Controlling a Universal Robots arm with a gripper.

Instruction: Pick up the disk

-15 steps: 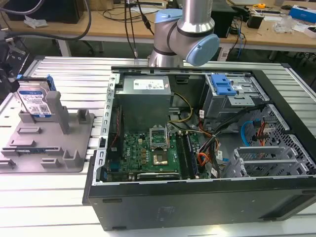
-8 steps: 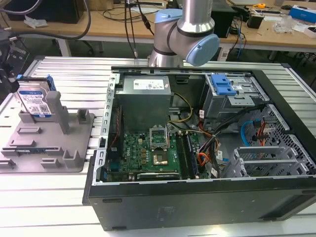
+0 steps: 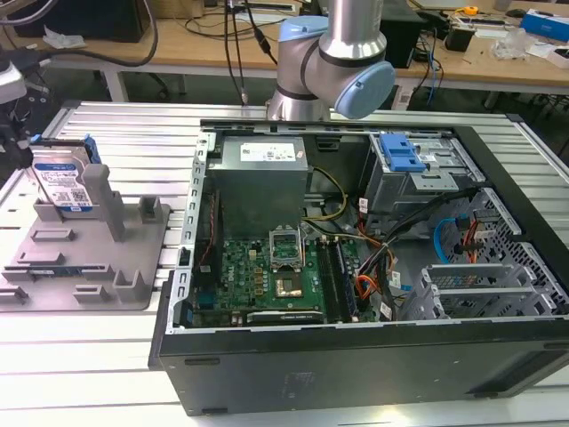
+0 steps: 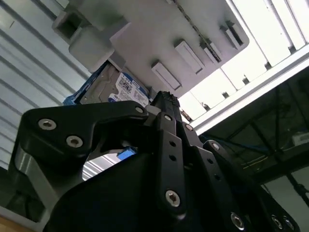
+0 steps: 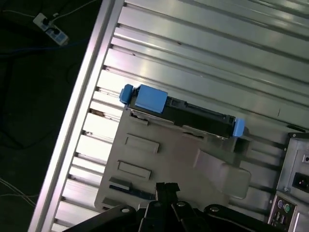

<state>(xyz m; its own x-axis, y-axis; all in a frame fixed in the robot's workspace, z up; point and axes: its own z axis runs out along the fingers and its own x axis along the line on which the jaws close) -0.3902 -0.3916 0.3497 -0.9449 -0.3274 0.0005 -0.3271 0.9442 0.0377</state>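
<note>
The disk (image 3: 60,182) stands on edge at the back of a grey holder plate (image 3: 89,258), on the exterior view's left. It is silver, with a white-and-blue label and blue side rails. In the first wrist view I look down on the disk (image 5: 193,113) edge-on, with the holder plate (image 5: 169,154) spread below it. My gripper (image 5: 167,187) hangs well above the plate, apart from the disk, shut with nothing in it. In the second wrist view the black gripper (image 4: 164,96) sits in front, and the disk (image 4: 120,89) shows just past it.
An open computer case (image 3: 356,267) with its motherboard, grey power-supply box (image 3: 262,173) and blue drive bracket (image 3: 402,153) lies to the right of the plate. The arm's base (image 3: 329,62) rises behind the case. The ribbed metal table (image 5: 217,43) ends at an edge beyond the plate.
</note>
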